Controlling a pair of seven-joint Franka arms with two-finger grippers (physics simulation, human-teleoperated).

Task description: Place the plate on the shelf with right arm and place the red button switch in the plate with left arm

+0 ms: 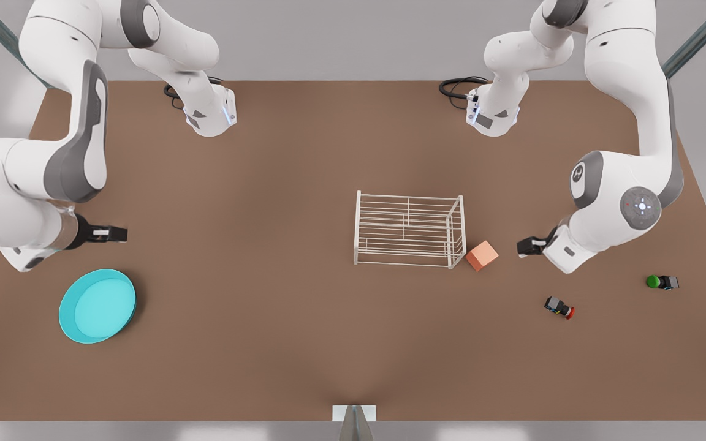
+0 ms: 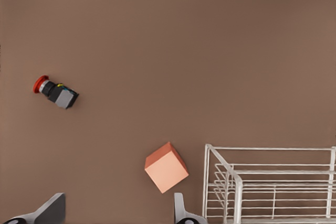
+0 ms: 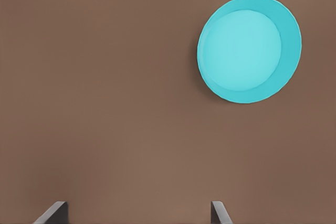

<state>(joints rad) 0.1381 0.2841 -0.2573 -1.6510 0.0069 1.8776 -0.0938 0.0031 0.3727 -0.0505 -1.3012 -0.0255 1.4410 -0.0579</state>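
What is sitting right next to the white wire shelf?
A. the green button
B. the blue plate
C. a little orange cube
C: the orange cube sits right by a corner of the shelf, while the plate lies far off toward the front view's left.

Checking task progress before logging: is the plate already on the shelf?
No, the plate lies on the table, far from the shelf.

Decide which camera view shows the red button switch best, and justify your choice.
The left wrist view: the red button switch lies large on the bare table, its red cap and grey block both distinct. In the front view the switch is tiny, at the front view's right, near the left hand.
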